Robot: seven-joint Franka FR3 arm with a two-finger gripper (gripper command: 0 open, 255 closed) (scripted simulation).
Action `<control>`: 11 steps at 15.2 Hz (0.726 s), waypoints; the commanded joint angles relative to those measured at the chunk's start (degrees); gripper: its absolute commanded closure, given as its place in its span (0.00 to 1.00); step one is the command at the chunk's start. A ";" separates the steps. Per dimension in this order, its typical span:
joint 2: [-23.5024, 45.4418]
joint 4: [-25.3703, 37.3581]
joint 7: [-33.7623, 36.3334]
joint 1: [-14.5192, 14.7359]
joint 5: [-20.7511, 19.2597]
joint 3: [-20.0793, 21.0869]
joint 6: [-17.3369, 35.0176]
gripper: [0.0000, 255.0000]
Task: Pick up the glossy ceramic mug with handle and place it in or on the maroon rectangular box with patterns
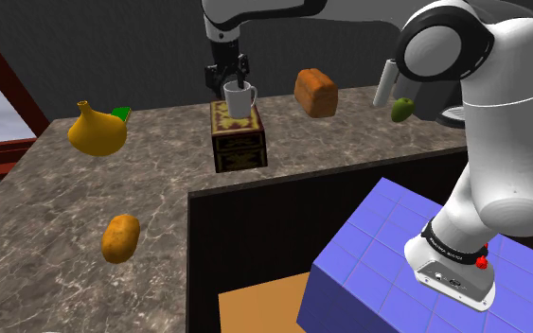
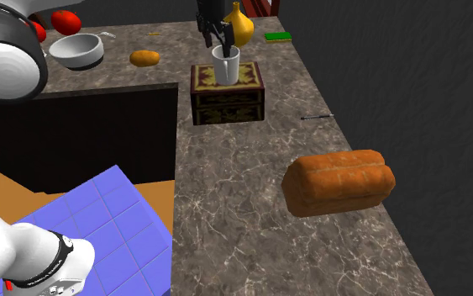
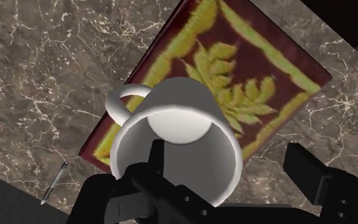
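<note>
A white glossy mug with a handle stands upright on the lid of the maroon box, whose top carries a yellow leaf pattern. My black gripper hangs straight above the mug's rim. In the wrist view the gripper is open: one finger reaches inside the mug, the other finger stands outside, apart from its wall. The box lid lies under the mug. From the second exterior view the mug sits near the front of the box, below the gripper.
On the marble counter lie a yellow gourd, a brown potato, a bread loaf, a green book, a green pear, a white bowl and a pen. The blue stand sits in front of a dark partition.
</note>
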 commanded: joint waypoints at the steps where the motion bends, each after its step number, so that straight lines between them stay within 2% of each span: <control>1: 0.80 4.10 0.08 0.19 0.00 0.05 -3.32 0.00; 3: 2.08 9.67 -0.01 0.29 0.02 0.06 -7.61 0.00; 11: 2.09 9.68 -0.01 0.29 0.02 0.06 -7.61 0.00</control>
